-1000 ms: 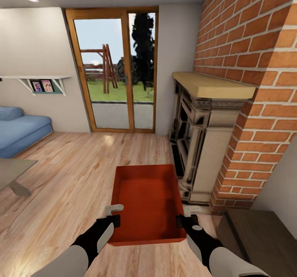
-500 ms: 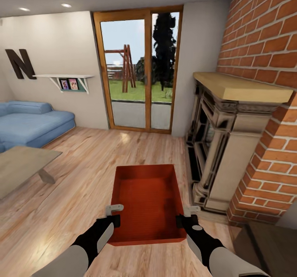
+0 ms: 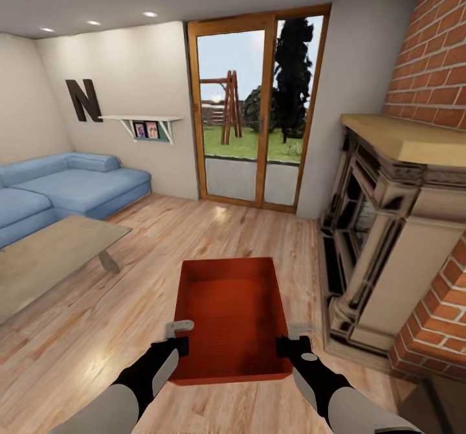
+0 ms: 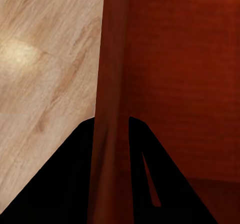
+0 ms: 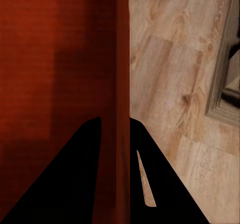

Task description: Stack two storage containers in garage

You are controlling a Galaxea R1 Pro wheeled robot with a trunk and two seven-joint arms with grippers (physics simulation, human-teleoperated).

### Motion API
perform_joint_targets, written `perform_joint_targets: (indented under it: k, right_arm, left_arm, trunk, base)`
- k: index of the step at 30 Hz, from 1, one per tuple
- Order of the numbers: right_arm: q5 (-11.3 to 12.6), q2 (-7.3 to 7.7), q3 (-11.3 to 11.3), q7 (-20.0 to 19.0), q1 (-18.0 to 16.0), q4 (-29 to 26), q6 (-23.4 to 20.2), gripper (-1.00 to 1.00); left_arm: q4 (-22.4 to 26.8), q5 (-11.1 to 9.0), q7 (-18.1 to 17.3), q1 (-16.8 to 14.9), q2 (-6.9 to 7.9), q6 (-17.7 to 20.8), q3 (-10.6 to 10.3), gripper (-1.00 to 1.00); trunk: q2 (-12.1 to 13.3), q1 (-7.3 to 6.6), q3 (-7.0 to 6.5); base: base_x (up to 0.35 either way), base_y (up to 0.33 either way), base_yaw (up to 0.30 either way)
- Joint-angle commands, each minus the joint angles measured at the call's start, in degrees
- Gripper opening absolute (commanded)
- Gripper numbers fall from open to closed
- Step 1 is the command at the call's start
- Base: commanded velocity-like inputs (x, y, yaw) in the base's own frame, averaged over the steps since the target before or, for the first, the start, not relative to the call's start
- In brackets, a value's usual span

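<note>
left jaws (image 3: 182, 346) clamp container (image 3: 232, 317) wall | right jaws (image 3: 283, 345) likewise | fingertips hidden by walls

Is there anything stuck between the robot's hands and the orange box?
No. The left gripper and right gripper each clamp a side wall of the storage container directly. In both wrist views the thin wall runs straight between the fingers with nothing else there. The garage isn't in sight.

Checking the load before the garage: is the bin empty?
Empty. The bin has no lid, and the head view shows a bare ribbed bottom; nothing lies inside.
</note>
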State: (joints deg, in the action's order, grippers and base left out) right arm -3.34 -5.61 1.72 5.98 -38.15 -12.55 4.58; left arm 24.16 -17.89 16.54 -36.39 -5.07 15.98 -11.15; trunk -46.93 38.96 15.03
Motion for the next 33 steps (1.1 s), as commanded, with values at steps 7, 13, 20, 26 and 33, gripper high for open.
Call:
perform_joint_targets:
  k: [7, 13, 20, 26, 33]
  right_arm:
    - [-0.2, 0.16, -0.7, 0.4, 0.0, 0.2, 0.3, -1.0]
    - [-0.3, 0.16, -0.7, 0.4, 0.0, 0.2, 0.3, -1.0]
    - [-0.2, 0.16, -0.7, 0.4, 0.0, 0.2, 0.3, -1.0]
    - [-0.2, 0.16, -0.7, 0.4, 0.0, 0.2, 0.3, -1.0]
    - [-0.2, 0.16, -0.7, 0.4, 0.0, 0.2, 0.3, -1.0]
  left_arm:
    - [0.3, 1.5, 2.3, -0.1, 0.32, -1.6, 1.6, -1.0]
    - [0.2, 1.5, 2.3, -0.1, 0.25, -1.6, 1.6, -1.0]
    - [0.2, 1.5, 2.2, -0.1, 0.23, -1.6, 1.6, -1.0]
    - [0.1, 1.4, 2.2, -0.1, 0.24, -1.6, 1.6, -1.0]
    - [0.1, 1.4, 2.2, -0.1, 0.27, -1.6, 1.6, -1.0]
  trunk:
    - [-0.1, 0.01, 0.08]
    - [-0.1, 0.01, 0.08]
    - [-0.1, 0.01, 0.08]
    - [-0.1, 0.01, 0.08]
    - [-0.1, 0.01, 0.08]
  base:
    - [0.0, 0.0, 0.3]
    - [0.0, 0.0, 0.3]
    - [0.0, 0.0, 0.3]
    - [0.0, 0.0, 0.3]
    - [0.0, 0.0, 0.3]
